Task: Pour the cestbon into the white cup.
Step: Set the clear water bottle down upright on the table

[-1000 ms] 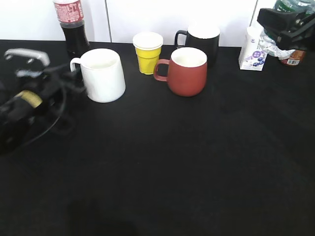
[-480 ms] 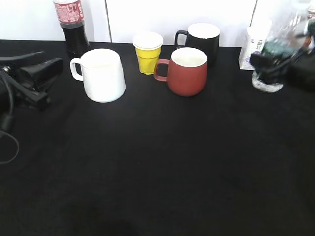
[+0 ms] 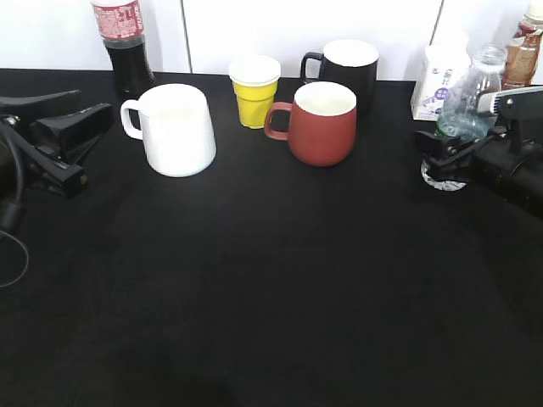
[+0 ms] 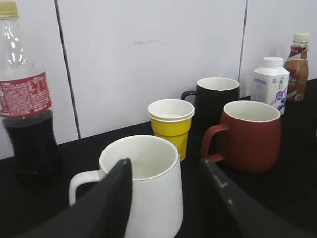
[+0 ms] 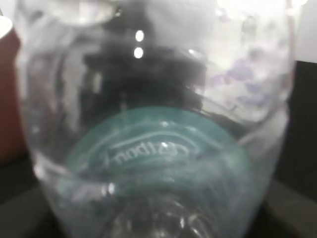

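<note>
**Bottle not yet in hand, pour not yet begun**

From the exterior view, the small clear ribbed plastic bottle with the green label, the cestbon [image 3: 465, 114], stands upright at the right edge of the frame, with the right gripper [image 3: 447, 157] open low around its body. Its base sits at or just above the black table [image 3: 271, 297]; I cannot tell which. The large all-white ceramic mug with the loop handle, the white cup [image 3: 174, 129], sits in the upper left, well apart from the bottle. The left gripper [image 3: 72, 140] hovers just beside the mug, jaws apart and holding nothing.

In the left wrist view, the white cup [image 4: 141, 193] fills the lower middle, seen between the two spread dark fingers [image 4: 111, 198]. As far as I can see its inside is dry.

In the right wrist view, the cestbon [image 5: 153, 144] fills the whole frame, green label up close.

I judge that the grasp is not yet done; carrying across, tilting and pouring remain.
</note>
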{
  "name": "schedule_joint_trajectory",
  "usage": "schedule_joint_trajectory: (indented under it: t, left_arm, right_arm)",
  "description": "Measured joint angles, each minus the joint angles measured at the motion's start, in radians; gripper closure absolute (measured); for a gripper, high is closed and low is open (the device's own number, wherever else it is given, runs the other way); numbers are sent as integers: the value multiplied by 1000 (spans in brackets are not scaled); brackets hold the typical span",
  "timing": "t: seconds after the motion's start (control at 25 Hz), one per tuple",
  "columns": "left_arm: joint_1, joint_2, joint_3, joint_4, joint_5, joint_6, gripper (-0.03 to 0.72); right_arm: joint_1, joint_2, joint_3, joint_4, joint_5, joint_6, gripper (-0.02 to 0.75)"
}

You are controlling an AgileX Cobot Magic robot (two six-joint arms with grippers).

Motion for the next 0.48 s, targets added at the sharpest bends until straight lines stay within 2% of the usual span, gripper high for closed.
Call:
schedule_joint_trajectory:
  t: [0.04,0.08,0.2,0.4,0.48]
  left_arm:
    - [0,0,0,0,0,-11,356]
    - [0,0,0,1,0,-21,356]
    - [0,0,0,1,4,-23,356]
    - [0,0,0,4,7,-68,356]
    - [0,0,0,5,25,-71,356]
  right_arm:
    - [0,0,0,-4,2,22,97]
    - [0,-5,0,-14,25,47,78]
    - [0,-71,7,-61,132,121,76]
    - [0,-186,140,-69,207,134,76]
    - [0,-243,174,-69,300,133,77]
